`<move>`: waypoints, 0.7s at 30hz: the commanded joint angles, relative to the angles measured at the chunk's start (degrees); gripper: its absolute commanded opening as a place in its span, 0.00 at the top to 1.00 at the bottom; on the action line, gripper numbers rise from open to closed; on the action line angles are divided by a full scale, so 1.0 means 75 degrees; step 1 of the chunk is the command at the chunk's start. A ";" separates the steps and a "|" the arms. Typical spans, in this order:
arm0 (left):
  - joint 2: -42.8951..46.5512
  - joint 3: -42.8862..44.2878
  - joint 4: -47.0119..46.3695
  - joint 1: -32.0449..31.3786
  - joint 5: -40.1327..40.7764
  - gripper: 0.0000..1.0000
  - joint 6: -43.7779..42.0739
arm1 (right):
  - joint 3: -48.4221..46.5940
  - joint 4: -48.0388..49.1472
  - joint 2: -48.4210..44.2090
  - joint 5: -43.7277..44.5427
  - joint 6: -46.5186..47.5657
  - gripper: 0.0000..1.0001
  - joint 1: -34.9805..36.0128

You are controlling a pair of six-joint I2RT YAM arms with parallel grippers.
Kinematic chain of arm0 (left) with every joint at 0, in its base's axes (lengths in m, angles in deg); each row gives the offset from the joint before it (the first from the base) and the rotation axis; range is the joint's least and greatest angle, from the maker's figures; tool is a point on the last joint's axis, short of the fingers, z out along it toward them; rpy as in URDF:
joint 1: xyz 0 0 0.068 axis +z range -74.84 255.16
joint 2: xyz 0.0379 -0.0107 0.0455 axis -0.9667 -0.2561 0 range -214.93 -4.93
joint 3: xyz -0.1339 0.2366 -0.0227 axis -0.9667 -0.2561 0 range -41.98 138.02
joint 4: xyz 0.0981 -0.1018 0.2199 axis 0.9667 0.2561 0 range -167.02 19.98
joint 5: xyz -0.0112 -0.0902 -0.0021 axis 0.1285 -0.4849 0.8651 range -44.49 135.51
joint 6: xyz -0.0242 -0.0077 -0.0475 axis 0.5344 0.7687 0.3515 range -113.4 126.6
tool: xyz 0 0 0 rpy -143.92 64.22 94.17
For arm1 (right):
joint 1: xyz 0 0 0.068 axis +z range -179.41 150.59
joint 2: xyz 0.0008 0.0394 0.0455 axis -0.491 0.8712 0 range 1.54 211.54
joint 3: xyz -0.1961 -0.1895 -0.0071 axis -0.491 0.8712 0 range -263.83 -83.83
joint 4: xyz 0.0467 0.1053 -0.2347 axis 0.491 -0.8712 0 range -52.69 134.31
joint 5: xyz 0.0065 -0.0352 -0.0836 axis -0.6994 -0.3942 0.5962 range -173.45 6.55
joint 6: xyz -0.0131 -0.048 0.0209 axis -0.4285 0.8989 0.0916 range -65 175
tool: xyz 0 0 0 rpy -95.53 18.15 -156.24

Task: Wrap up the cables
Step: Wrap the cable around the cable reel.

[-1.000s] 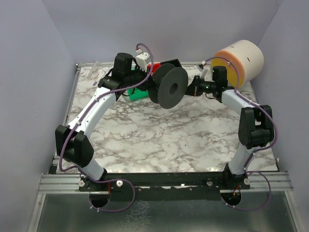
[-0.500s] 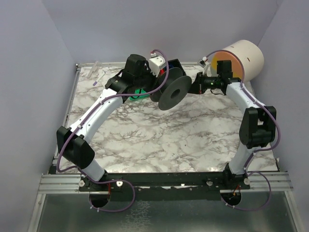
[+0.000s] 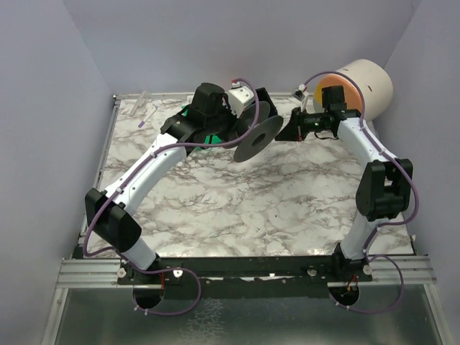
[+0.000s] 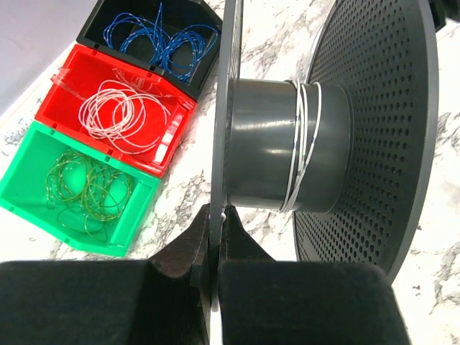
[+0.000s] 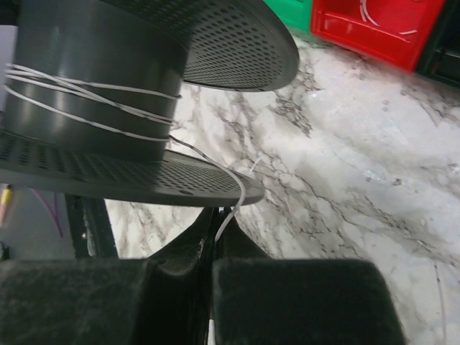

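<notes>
Grey spool (image 4: pixel 273 144) rim pinched in left jaws, right jaws closed on white cable (image 5: pixel 238 190) — marble table (image 3: pixel 237 208) below

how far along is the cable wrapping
Done: a few turns of thin white wire on the dark grey perforated spool. In hand: left hand clamps the spool's flange, right hand pinches that wire. Left: whitish coils in red bin, green coils in green bin, blue coils in black bin.

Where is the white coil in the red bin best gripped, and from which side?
Pinch the white coil at its edge, where strands bunch, from above: it lies flat in the open-topped red bin, whose walls block the sides.
</notes>
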 commanded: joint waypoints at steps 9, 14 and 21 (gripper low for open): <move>-0.0188 0.0074 -0.0187 -0.0448 0.1553 1.00 -0.0639 | 0.0470 0.1695 -0.0459 -0.2958 -0.2128 1.00 -0.0104; -0.0250 0.0213 -0.0010 -0.0525 0.1437 1.00 -0.0794 | 0.0485 0.1848 -0.0663 -0.2664 -0.2106 1.00 -0.0237; -0.0236 0.0258 0.0109 -0.0528 0.1191 1.00 -0.0854 | 0.0192 0.1509 -0.0342 -0.2985 -0.2110 1.00 -0.0945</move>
